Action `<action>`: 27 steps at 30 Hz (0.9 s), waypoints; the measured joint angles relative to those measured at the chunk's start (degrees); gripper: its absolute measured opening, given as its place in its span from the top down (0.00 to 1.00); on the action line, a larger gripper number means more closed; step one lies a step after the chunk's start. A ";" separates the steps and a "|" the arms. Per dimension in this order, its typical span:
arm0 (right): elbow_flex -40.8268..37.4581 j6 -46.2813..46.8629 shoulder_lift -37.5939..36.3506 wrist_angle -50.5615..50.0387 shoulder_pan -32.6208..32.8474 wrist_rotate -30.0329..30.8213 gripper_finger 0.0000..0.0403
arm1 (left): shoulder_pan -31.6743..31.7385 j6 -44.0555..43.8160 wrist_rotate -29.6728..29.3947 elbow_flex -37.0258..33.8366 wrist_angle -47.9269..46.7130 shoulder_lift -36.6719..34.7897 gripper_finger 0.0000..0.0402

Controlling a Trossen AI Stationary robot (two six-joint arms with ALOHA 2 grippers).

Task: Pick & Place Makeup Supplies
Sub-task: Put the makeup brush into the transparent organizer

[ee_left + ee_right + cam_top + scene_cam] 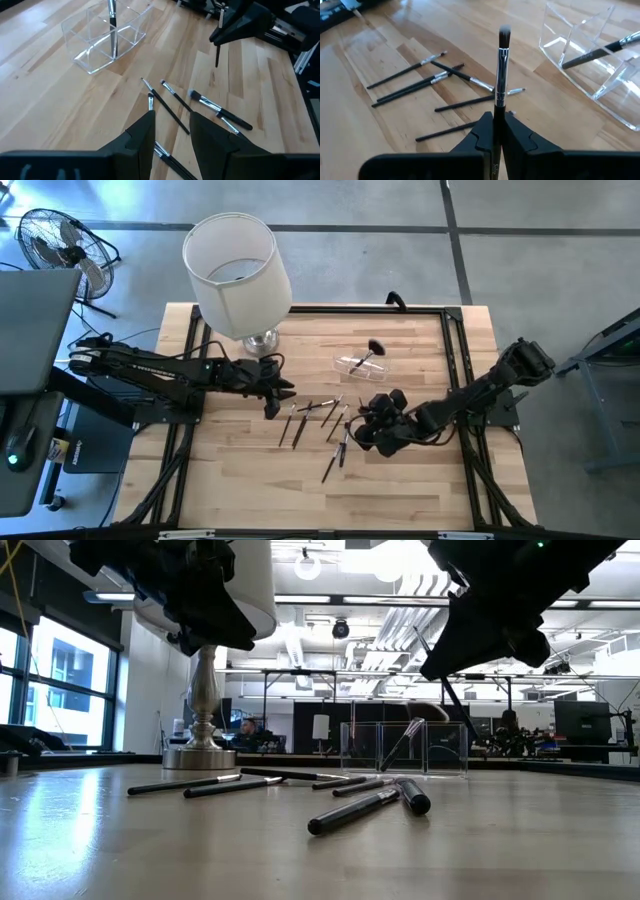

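Note:
Several thin makeup brushes lie flat and scattered on the wooden table; the low view shows them too. My right gripper hovers just right of them, shut on one silver-ferruled brush. My left gripper hangs open above the left end of the scatter, touching nothing. A clear plastic organizer stands behind the brushes. A fluffy-headed brush leans in it. My right gripper pinches the brush's dark handle, just below the silver ferrule, between its two fingers. The bristle head sticks out past the fingertips and the handle runs back between them. The brush is lifted clear of the table.
A lamp with a white shade and a silver foot stands at the table's far left. A black frame edges the table. Bare wood lies toward the near edge. A fan stands off the table.

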 joint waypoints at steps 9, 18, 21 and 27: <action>-13.01 -0.98 -9.72 14.02 0.00 0.56 0.97 | 0.00 -0.79 -0.06 0.00 0.00 0.02 0.70; -34.50 -20.90 -29.01 47.30 -6.27 3.43 0.97 | 0.00 -0.88 -0.10 0.00 0.00 0.02 0.70; -38.97 -29.30 -33.20 56.92 -11.55 2.53 0.97 | 0.00 -1.93 -0.14 0.00 0.00 0.02 0.70; -42.51 -40.11 -35.58 62.78 -23.32 -3.78 0.97 | 0.00 -2.19 -0.42 0.00 0.00 0.02 0.70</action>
